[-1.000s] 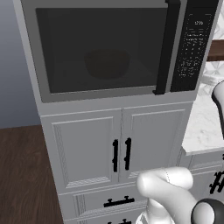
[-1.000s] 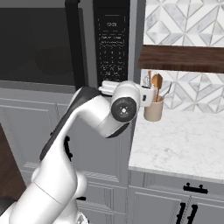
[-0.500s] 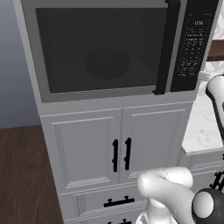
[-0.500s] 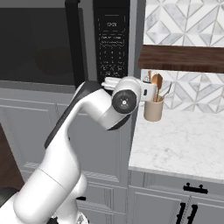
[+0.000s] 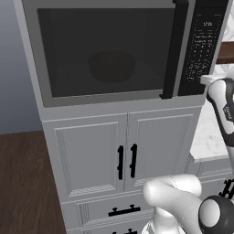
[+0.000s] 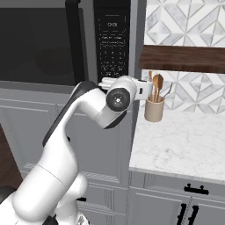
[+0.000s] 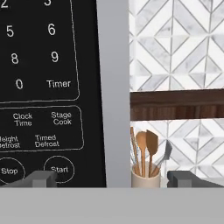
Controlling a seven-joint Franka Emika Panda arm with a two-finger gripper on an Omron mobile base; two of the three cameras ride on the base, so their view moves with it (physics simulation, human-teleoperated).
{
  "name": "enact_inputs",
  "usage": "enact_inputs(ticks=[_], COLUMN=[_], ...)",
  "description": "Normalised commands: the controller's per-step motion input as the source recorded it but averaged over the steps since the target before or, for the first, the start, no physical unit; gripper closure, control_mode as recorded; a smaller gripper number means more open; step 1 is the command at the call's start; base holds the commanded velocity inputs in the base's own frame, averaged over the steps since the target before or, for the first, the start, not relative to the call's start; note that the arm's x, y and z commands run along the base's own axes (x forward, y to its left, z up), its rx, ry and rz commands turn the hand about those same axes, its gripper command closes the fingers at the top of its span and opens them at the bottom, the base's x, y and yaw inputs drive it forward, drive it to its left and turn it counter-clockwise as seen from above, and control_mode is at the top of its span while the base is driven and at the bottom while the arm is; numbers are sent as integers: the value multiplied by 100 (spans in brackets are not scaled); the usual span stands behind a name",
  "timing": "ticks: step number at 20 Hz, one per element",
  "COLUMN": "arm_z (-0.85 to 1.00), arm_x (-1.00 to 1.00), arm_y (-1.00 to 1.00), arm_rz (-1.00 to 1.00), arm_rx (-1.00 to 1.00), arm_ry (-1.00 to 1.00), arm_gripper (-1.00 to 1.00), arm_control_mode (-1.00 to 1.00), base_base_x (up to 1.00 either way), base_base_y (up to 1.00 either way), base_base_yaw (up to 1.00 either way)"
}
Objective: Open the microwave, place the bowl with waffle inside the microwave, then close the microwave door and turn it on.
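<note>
1. The microwave (image 5: 114, 50) is the reference point. It is built in above two grey panelled cabinet doors (image 5: 123, 155) with short black handles.
2. The microwave door (image 5: 103, 48) is closed. Its vertical black bar handle (image 5: 171, 50) stands at the door's right edge, just beside the keypad panel (image 5: 201, 45).
3. The bowl (image 5: 112, 66) is inside the microwave, visible as a dim round shape through the tinted window, roughly central in the cavity. The waffle cannot be made out through the glass.
4. The hand (image 7: 111, 178) is held up at the right side of the microwave, facing the lower keypad. Its fingers (image 7: 41, 178) stand wide apart and released, holding nothing. The left tip sits just below the Start button (image 7: 59, 169); contact cannot be confirmed.
5. Right of the microwave, a marble worktop (image 6: 184, 145) carries a beige utensil holder (image 6: 154, 110) with wooden utensils, under a dark wooden shelf (image 6: 182, 58) on a patterned tile wall.
</note>
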Motion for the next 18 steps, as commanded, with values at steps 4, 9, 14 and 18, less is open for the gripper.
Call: enact_inputs(ticks=[4,9,14,18], arm_z=[-18,-6,0,0], arm_x=[18,23,27,23], arm_y=[-4,-5,0,3], arm_rz=[0,0,0,0], arm_rx=[0,0,0,0], arm_ry=[0,0,0,0], arm_gripper=[-100,-100,-100,-100], arm_control_mode=[-100,-100,-100,-100], base_base_x=[0,0,0,0], base_base_y=[0,0,0,0], base_base_yaw=[0,0,0,0])
